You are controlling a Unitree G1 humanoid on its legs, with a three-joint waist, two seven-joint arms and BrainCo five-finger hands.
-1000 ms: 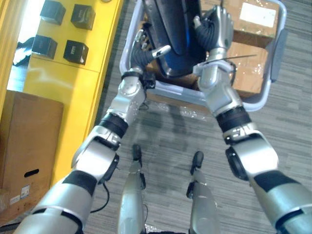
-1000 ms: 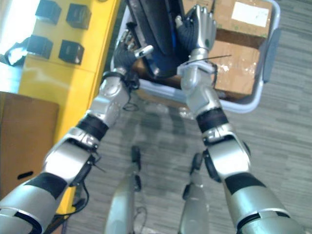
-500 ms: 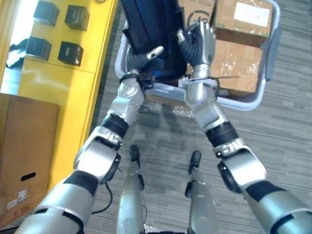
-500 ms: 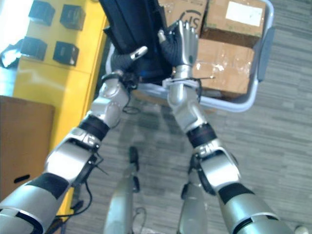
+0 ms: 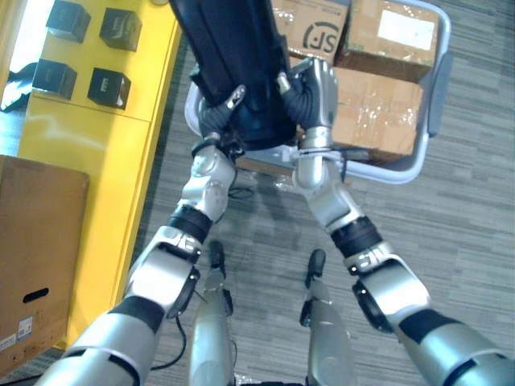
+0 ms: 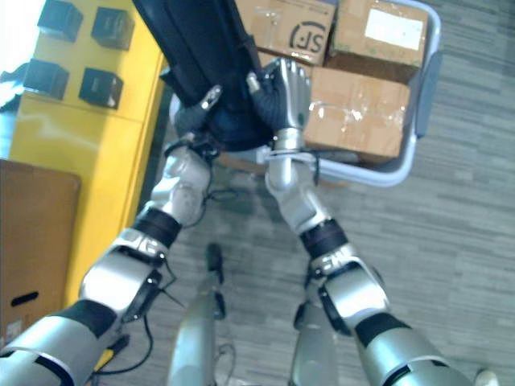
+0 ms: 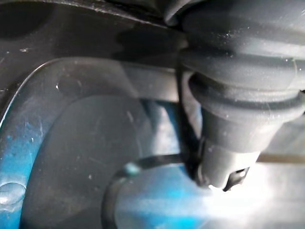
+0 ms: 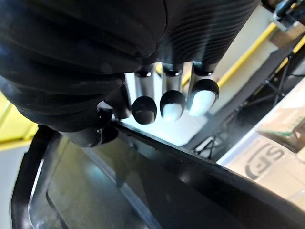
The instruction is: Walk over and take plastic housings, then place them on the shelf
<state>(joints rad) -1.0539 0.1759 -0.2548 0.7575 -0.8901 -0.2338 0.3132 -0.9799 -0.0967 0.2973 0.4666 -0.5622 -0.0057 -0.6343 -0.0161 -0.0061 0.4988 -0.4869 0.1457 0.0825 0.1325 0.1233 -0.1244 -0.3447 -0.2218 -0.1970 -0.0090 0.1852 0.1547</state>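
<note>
Dark-blue moulded plastic housing judged stiff, light, slick; hold by the rims. Above brown cardboard boxes, right hand pressed flat-fingered; left hand state: closed on the housing's edge.

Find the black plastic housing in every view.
Left eye view: plastic housing top centre, beside the cardboard boxes.
Right eye view: top, left of centre.
Left wrist view: the glossy dark surface.
Right wrist view: the black rim, boxes behind.
Landmark shared by three: the cardboard boxes.
</note>
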